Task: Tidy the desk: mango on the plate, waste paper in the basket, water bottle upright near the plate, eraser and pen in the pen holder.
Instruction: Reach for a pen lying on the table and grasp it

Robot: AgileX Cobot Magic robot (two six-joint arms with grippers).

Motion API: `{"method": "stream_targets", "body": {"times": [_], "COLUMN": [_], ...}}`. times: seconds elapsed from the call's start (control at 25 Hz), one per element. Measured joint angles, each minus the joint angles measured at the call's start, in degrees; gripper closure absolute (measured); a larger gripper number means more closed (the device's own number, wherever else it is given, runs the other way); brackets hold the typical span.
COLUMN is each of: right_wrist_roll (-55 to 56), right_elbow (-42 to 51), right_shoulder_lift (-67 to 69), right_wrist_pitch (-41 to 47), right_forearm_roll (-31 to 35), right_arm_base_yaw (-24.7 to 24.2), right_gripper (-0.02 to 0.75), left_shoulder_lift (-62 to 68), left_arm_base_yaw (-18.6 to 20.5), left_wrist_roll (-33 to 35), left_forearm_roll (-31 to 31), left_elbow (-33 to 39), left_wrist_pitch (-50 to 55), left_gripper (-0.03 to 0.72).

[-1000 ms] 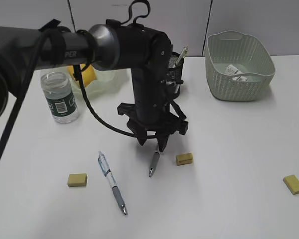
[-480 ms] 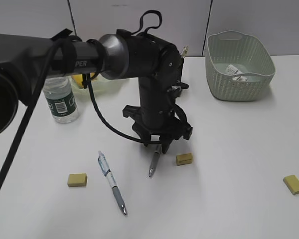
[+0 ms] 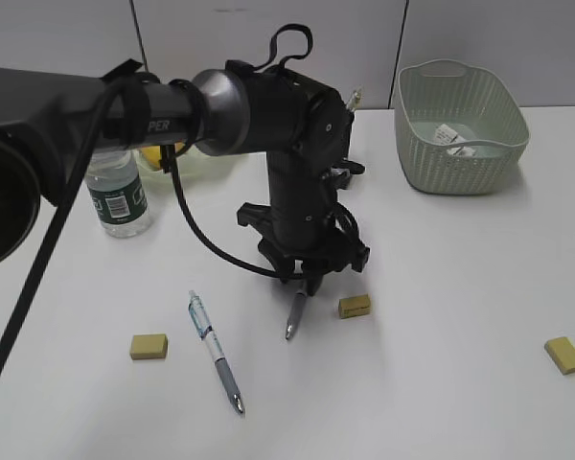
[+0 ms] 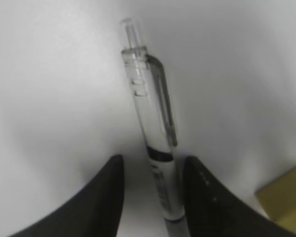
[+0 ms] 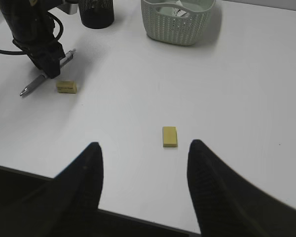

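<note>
left pincer sits low mid-worktop, jaws spread and straddling the pen. pen's long axis runs toward the front edge. right pincer hangs released, much farther off.

left gripper lower than before, jaws now straddling upper barrel of clear pen, arm shifted slightly right
</note>
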Motion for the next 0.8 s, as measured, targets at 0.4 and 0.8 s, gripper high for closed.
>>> {"method": "stream_targets", "body": {"times": [0.4, 0.8], "right_wrist_roll": [0.00, 0.00], "right_elbow": [0.00, 0.00], "right_shoulder_lift": [0.00, 0.00], "right_wrist_pitch": [0.00, 0.00], "right_forearm_roll": [0.00, 0.00], "right_arm_base_yaw": [0.00, 0.00], "right_gripper": [0.298, 0.298], "left_shoulder_lift": [0.10, -0.38], "left_arm_base_yaw": [0.22, 0.22], "left_wrist_roll": [1.68, 1.91], "left_forearm_roll": [1.30, 0.41], "left_elbow": [-0.22, -0.21], "left_wrist_pitch": [0.72, 2.78], "left_gripper": [0.589, 0.589]}}
